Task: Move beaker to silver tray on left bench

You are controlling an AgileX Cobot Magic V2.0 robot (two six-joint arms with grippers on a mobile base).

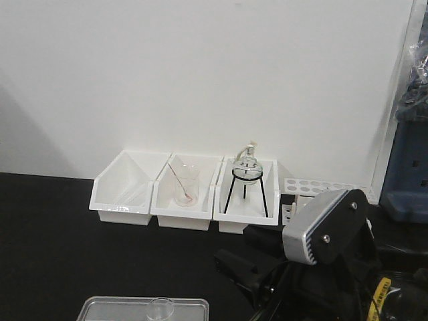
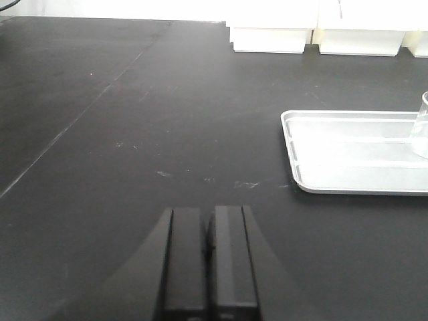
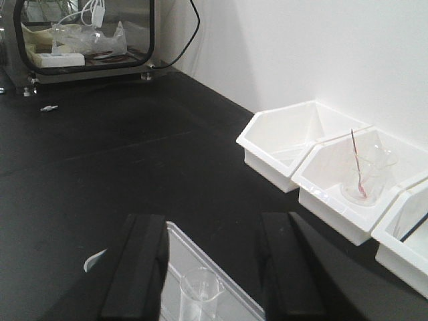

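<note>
3 white bins [image 1: 184,194] w/ pink beaker [image 1: 186,185], flask [image 1: 247,164]

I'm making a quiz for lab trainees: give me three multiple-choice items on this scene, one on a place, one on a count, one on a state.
1. Where is the beaker?
A. on the silver tray
B. in a white bin
C. on the bare bench

2. How many white bins stand in a row by the wall?
A. one
B. three
C. five

3. How is the left pincer?
A. shut, empty
B. holding the beaker
C. wide open

Key: 1 A, the beaker stands inside the tray's rim; 2 B, the front view shows three side by side; 3 A, its fingers meet with nothing between.
</note>
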